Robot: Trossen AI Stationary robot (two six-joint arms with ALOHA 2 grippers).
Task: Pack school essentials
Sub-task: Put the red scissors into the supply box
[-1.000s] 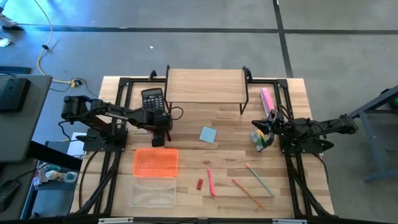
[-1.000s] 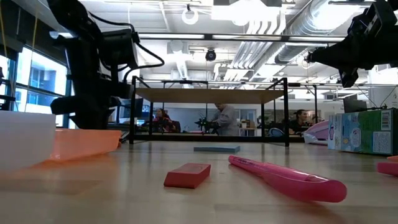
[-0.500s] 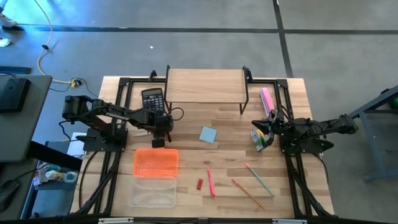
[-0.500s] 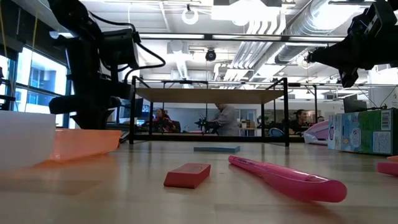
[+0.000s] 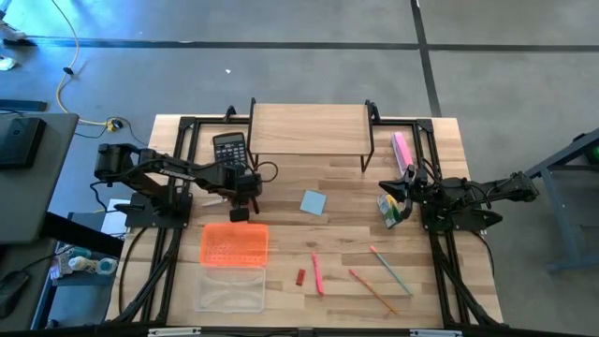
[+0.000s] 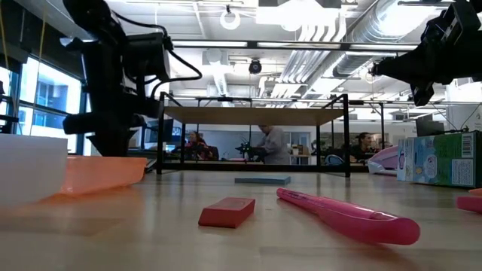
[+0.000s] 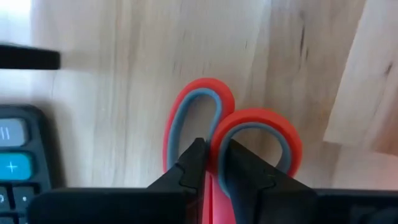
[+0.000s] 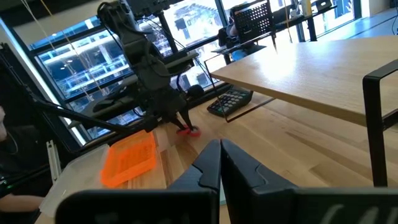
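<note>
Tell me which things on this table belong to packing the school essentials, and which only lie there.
For the job: scissors held in the left end effector, blue notepad, crayon box, pink pencil, orange pencil, pale pencil, red piece, orange tray.

Lying about: calculator, pink bar, wooden shelf.

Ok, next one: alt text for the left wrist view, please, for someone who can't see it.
The left gripper is shut on a pair of red scissors, whose two grey-lined handle loops stick out past the dark fingers over the wooden table. A corner of the black calculator shows at one edge.
</note>
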